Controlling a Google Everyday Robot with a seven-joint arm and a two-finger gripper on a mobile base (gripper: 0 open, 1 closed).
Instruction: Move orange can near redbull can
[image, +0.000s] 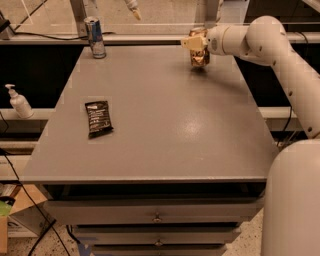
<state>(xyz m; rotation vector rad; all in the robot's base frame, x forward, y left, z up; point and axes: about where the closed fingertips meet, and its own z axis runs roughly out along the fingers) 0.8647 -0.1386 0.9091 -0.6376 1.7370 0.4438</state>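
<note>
The orange can (201, 56) is at the far right of the grey table (165, 125), copper-brown with pale markings. My gripper (194, 42) comes in from the right on the white arm and is closing on the can's upper part. The can's base is at or just above the table top. The redbull can (95, 37), slim, blue and silver, stands upright at the far left corner of the table, well away from the gripper and the orange can.
A black snack packet (98, 118) lies flat on the left side of the table. A white pump bottle (20, 102) stands on a lower ledge left of the table. A rail and window frame run along the table's far edge. Drawers sit below the front edge.
</note>
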